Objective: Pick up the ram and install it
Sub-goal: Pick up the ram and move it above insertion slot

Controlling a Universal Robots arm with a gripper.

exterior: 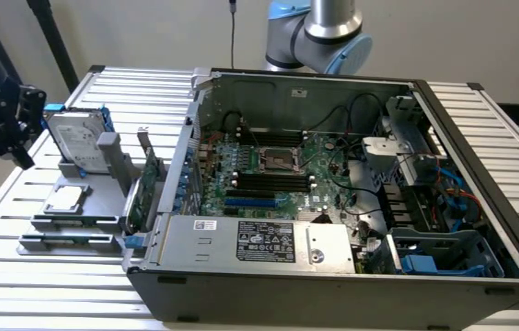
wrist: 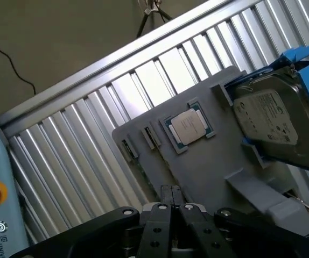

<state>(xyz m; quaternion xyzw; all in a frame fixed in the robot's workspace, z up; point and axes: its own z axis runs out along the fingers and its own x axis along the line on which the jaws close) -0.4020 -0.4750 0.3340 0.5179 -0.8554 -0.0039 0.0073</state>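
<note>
Wrist view has the fingers (wrist: pixel 166 196) pressed together and holding nothing, poised above the grey holder (wrist: pixel 208 177) on the slatted counter (wrist: pixel 63 161). The ram (exterior: pixel 71 221) appears to stand on edge in a holder slot, just outside the computer case (exterior: pixel 269 289). Pick-up looks not yet begun; it calls for spread fingers lined along that thin edge. A processor chip (wrist: pixel 189 126), hard drive (wrist: pixel 267 123) and tall expansion card (exterior: pixel 152 179) crowd nearby.

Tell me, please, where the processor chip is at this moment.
The processor chip lies flat on the grey holder at the exterior view's left, outside the computer case, next to the upright hard drive.
</note>
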